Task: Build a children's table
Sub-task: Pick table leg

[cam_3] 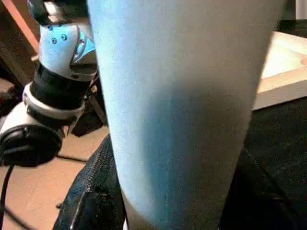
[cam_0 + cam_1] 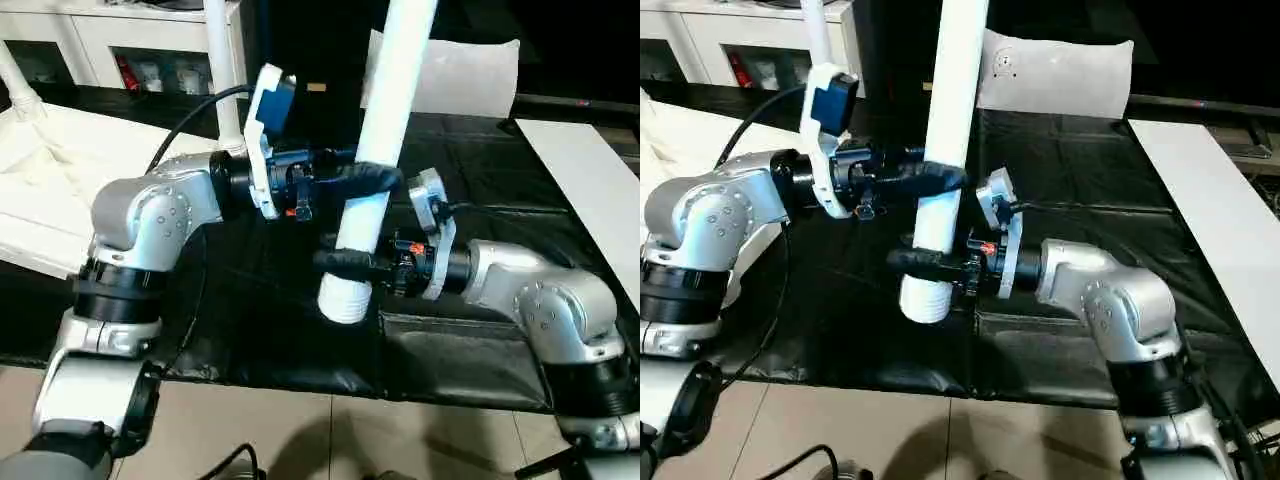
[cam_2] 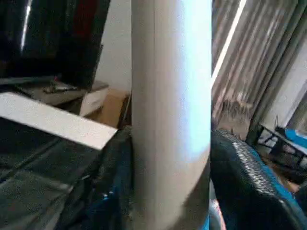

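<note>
Silver forearms frame a smooth white tube leg (image 2: 380, 150), round, tapered, with a ribbed threaded end, held near upright above the black crinkled mat (image 2: 470, 350). Left gripper (image 2: 368, 178) clasps its middle; right gripper (image 2: 345, 262) clamps it lower, near the threads. Ribbed white tabletop (image 2: 45, 190) lies at the left, apart.

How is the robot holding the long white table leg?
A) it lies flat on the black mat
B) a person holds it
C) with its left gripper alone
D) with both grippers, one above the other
D: the white leg stands nearly upright, with the left gripper wrapped round it higher up and the right gripper lower down, near its ribbed end above the black mat.
</note>
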